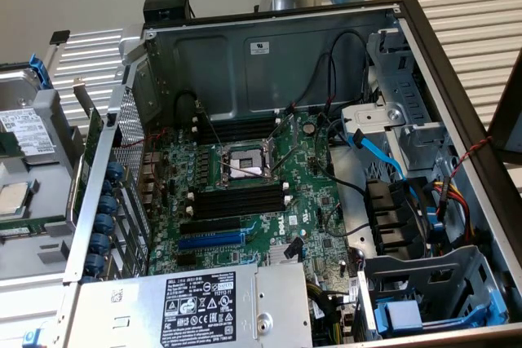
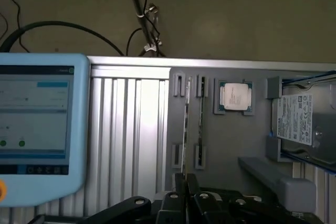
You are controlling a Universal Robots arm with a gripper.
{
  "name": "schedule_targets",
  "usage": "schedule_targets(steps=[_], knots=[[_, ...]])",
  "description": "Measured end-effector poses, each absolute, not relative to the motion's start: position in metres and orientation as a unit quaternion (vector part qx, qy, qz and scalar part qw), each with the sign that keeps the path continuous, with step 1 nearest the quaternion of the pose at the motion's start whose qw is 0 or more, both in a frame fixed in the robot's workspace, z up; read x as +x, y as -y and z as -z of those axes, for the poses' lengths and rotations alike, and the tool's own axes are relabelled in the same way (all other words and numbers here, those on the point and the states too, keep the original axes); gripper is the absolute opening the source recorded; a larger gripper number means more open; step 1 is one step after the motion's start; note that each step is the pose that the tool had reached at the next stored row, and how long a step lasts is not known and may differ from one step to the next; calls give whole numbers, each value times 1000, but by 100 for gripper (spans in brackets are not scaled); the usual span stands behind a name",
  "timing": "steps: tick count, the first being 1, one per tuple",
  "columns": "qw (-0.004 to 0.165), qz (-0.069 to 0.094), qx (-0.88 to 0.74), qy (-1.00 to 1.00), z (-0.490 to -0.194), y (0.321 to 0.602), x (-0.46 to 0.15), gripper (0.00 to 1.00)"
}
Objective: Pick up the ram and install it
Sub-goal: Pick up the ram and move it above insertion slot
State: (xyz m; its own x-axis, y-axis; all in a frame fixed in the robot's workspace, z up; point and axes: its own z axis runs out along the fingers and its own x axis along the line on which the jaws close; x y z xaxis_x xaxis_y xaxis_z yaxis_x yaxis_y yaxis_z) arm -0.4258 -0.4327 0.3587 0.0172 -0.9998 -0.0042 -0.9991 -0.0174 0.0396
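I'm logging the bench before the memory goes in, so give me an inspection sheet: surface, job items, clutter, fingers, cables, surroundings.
Surface: ridged metal table carrying an open computer case.
Job's things: the ram, seen edge-on, gripped at one end; black memory slots on the motherboard look empty.
Clutter: second stick in its holder, processor chip, hard drive.
Fingers: shut on the ram.
Cables: blue cable and black wiring inside the case.
Surroundings: light-blue screen tablet on the table.
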Motion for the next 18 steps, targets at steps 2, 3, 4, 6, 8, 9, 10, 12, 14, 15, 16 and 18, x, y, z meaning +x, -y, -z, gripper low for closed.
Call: schedule_targets(steps=[2, 3, 4, 6, 8, 9, 10, 12, 14, 15, 16, 18], knots=[[13, 15, 713, 701, -359, 433, -426, 13], [13, 15, 713, 701, -359, 433, -426, 13], [13, 15, 713, 701, -359, 433, -426, 13], [13, 15, 713, 701, -359, 433, -426, 13], [13, 15, 713, 701, -359, 432, -422, 13], [13, 15, 713, 701, -360, 432, -418, 13], [13, 15, 713, 701, -361, 432, -414, 13], [13, 15, 713, 701, -364, 432, -405, 13], [13, 15, 713, 701, -369, 432, -397, 13], [13, 15, 713, 701, -371, 432, -393, 13], [13, 15, 713, 701, -374, 432, -389, 13], [13, 15, 713, 701, -381, 432, -381, 13]])
